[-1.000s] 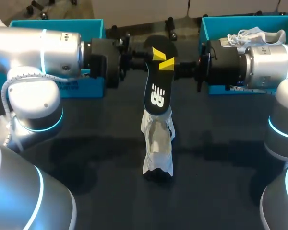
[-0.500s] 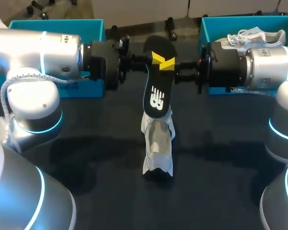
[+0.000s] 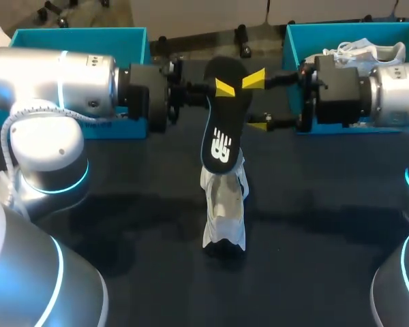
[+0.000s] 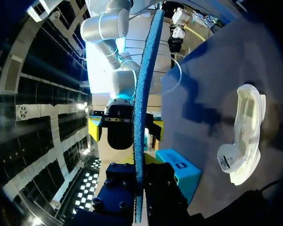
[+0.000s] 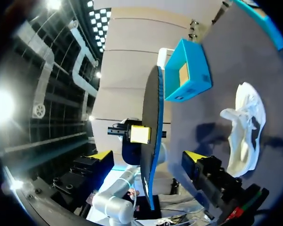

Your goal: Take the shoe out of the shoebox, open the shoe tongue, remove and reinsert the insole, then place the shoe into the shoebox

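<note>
**Insole out, shoe waiting.** The black insole [image 3: 221, 116] hangs above the table [image 3: 123, 225]. The left gripper [image 3: 219, 87] pinches it near its far end, one finger on each face. The right gripper [image 3: 257, 102] stands just beside it with jaws spread wide. The insole lies edge-on ahead of its fingers and touches neither tip, so this gripper holds nothing.

Below, the white shoe [image 3: 225, 204] lies on the table, out of any box. The wrist views show it apart from the insole.

The job looks roughly half done: the shoe has been taken out and the insole removed. How far the tongue is pulled back is hard to tell. Judging by the task, the insole has yet to go back in and the shoe has yet to return to a box.

Two teal boxes sit at the table's far side. The right box [image 3: 291, 44] holds another white shoe [image 3: 365, 49]. The left box [image 3: 82, 32] is largely hidden behind the left arm, so its contents cannot be told.
</note>
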Tool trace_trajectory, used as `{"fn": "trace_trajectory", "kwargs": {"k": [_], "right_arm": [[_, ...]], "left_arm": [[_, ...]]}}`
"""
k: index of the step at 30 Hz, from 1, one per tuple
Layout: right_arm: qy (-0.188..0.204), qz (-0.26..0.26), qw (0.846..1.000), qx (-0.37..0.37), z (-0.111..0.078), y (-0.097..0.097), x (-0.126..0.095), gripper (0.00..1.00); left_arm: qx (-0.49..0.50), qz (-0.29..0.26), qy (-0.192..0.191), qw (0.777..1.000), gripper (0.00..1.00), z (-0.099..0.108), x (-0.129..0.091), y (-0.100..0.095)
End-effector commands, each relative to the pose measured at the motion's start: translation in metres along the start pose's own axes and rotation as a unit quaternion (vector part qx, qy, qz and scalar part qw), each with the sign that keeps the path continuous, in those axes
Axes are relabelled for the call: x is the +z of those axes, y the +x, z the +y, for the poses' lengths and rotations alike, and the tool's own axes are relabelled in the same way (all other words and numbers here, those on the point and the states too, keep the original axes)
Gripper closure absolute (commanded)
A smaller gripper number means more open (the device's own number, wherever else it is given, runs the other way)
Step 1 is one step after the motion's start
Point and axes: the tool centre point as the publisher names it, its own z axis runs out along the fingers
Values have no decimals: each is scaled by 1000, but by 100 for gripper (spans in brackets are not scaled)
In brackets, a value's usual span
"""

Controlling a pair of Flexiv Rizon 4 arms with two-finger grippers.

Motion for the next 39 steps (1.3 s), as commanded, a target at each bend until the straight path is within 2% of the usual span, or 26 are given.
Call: {"fn": "trace_trajectory", "kwargs": {"k": [1,8,12,31,34,38,39], "right_arm": [[1,-10,1000,-8,-1,0,-26,0],[-5,-19,999,-33,2,-5,-48,0],[9,-42,997,-67,3,-7,-59,0],[9,-42,997,-67,3,-7,-59,0],[29,-36,986,-163,3,-6,-57,0],[41,-45,967,-248,4,-4,-62,0],[46,-41,952,-300,2,-2,-64,0]], "left_arm": [[-2,-8,-1,1000,100,-3,0,4],[-11,-14,0,1000,100,-8,2,7],[-7,-10,-2,1000,100,-10,4,9],[-8,-10,-3,1000,100,-11,5,9],[-24,-19,13,999,100,-16,3,12],[-44,-35,23,998,100,-20,1,15],[-47,-42,25,998,100,-21,0,14]]}}
